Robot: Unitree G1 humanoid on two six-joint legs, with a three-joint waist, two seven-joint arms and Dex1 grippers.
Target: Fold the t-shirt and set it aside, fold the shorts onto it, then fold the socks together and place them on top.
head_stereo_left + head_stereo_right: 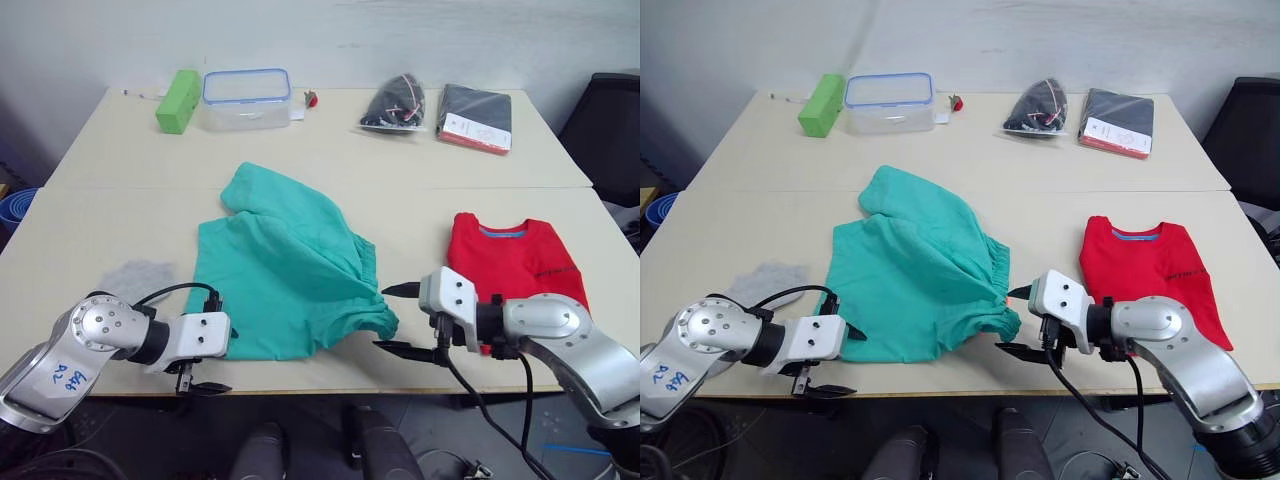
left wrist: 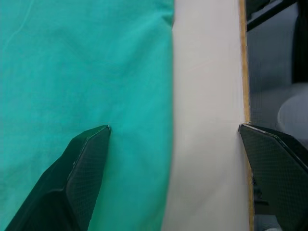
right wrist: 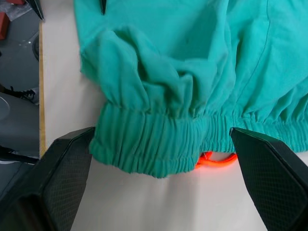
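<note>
Teal shorts (image 1: 285, 270), red tee (image 1: 515, 258), grey socks (image 1: 137, 275)

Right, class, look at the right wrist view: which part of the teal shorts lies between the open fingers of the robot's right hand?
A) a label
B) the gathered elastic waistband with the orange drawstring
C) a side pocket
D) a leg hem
B: the right hand faces the shorts at their gathered waistband, with the orange drawstring peeking out beneath it.
</note>
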